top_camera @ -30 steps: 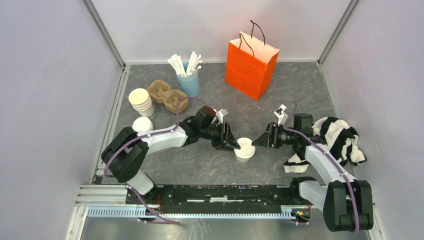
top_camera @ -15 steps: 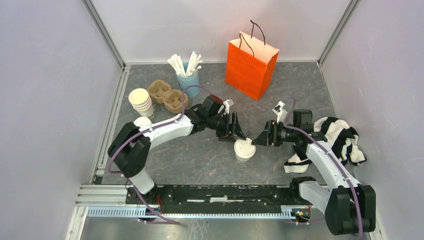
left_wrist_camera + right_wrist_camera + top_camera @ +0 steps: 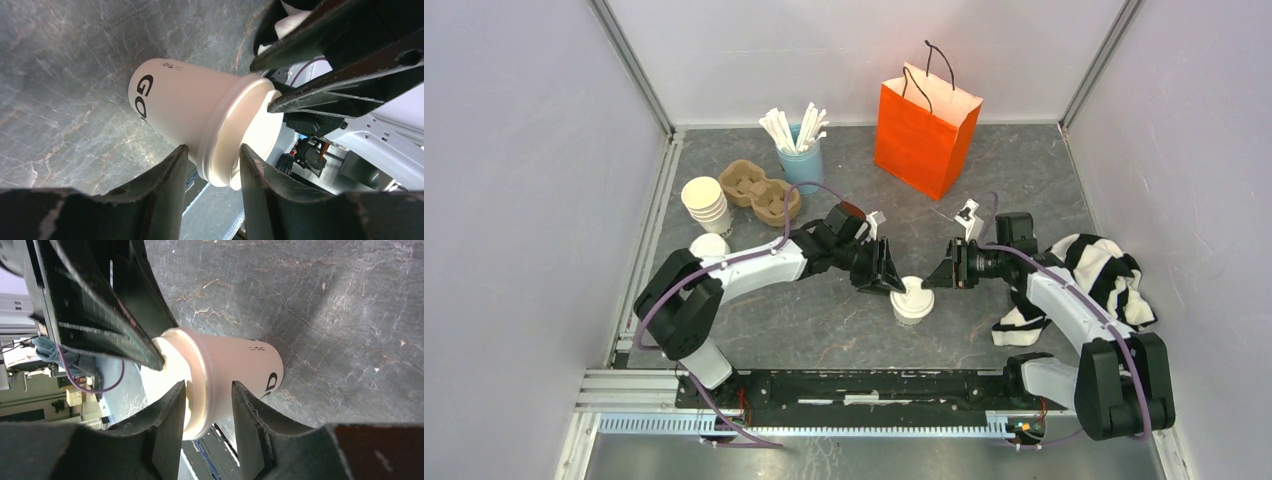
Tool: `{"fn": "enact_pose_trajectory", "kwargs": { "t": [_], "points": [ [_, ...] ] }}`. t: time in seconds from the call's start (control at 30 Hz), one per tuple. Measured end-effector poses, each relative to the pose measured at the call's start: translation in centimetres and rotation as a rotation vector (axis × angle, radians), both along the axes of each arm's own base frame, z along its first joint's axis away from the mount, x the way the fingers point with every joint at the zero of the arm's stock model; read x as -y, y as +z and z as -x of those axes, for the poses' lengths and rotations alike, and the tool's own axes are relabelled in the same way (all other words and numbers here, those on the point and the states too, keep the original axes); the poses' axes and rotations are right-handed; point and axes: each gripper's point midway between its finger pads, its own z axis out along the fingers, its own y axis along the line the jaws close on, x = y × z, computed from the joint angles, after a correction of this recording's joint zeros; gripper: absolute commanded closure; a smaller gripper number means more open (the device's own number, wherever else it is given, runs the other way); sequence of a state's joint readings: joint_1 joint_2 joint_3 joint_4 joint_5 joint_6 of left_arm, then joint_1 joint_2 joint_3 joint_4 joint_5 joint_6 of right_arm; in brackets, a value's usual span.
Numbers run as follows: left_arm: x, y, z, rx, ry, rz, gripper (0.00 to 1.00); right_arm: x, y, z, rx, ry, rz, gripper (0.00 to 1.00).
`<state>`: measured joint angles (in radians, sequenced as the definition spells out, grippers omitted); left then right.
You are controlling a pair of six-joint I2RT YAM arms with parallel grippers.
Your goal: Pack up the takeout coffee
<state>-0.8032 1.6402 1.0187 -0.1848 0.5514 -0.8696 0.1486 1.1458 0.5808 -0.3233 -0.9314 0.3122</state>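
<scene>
The takeout coffee (image 3: 912,300), a cream-white cup with a white lid and dark print, stands upright on the grey table between my two grippers. My left gripper (image 3: 891,283) is at the lid's left edge. My right gripper (image 3: 937,279) is at its right edge. In the left wrist view the open left gripper (image 3: 210,152) straddles the lid rim of the cup (image 3: 170,105), and the right fingers (image 3: 340,85) touch the lid. In the right wrist view the open right gripper (image 3: 207,389) straddles the rim of the cup (image 3: 240,367), and the left fingers (image 3: 100,310) rest on the lid top.
An orange paper bag (image 3: 924,125) stands open at the back. A stack of lidless cups (image 3: 706,203), a loose lid (image 3: 709,247), a cardboard cup carrier (image 3: 761,192) and a blue cup of straws (image 3: 801,155) are at the back left. A striped cloth (image 3: 1099,280) lies at the right.
My left gripper lifted off the lid, then came back down to its left edge. My right gripper moved in closer to the lid. The cup stays in place.
</scene>
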Motion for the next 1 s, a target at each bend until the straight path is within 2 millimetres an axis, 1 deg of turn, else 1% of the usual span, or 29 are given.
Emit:
{"fn": "enact_pose_trajectory", "kwargs": {
  "t": [0.07,0.1,0.13,0.2,0.23,0.3,0.4,0.47,0.53,0.6,0.7,0.8,0.87,1.0],
  "points": [
    [-0.1,0.0,0.6,-0.007,0.001,0.004,0.45,-0.1,0.0,-0.5,-0.004,0.005,0.005,0.41],
    [-0.1,-0.1,1.0,-0.012,0.0,0.004,0.4,-0.1,-0.1,-0.7,-0.005,0.005,0.008,0.37],
    [-0.2,-0.2,1.3,-0.016,-0.001,0.002,0.35,0.0,-0.2,-0.9,-0.001,0.009,0.017,0.29],
    [-0.4,-0.4,1.8,-0.023,0.009,-0.005,0.27,0.0,0.0,-1.2,-0.004,0.011,0.031,0.19],
    [-0.6,-0.4,2.0,-0.029,0.017,-0.007,0.25,0.1,0.1,-1.4,-0.001,0.011,0.042,0.15],
    [-0.9,-0.3,2.2,-0.034,0.028,-0.006,0.22,0.3,0.6,-1.7,0.02,0.002,0.063,0.13],
    [-1.0,0.3,2.2,-0.033,0.04,0.008,0.23,0.7,1.6,-1.3,0.051,-0.011,0.073,0.13],
    [-0.8,0.7,1.9,-0.022,0.044,0.025,0.25,0.9,2.5,-0.9,0.08,-0.023,0.067,0.15],
    [-0.6,1.0,1.6,-0.019,0.055,0.042,0.3,1.0,2.8,-0.4,0.097,-0.033,0.057,0.18],
    [-0.5,1.1,1.4,-0.021,0.063,0.055,0.35,1.1,2.4,0.3,0.089,-0.04,0.048,0.25],
    [-0.3,1.2,1.2,-0.021,0.066,0.067,0.39,1.3,1.6,0.9,0.05,-0.047,0.044,0.29],
    [-0.3,1.0,1.2,-0.024,0.067,0.064,0.43,1.4,1.1,1.3,0.032,-0.048,0.044,0.33],
    [-0.3,0.9,1.2,-0.025,0.067,0.061,0.46,1.4,0.8,1.5,0.024,-0.047,0.042,0.37],
    [-0.3,0.8,1.2,-0.029,0.067,0.057,0.49,1.3,-0.2,2.3,0.002,-0.035,0.03,0.42]
  ]
}}
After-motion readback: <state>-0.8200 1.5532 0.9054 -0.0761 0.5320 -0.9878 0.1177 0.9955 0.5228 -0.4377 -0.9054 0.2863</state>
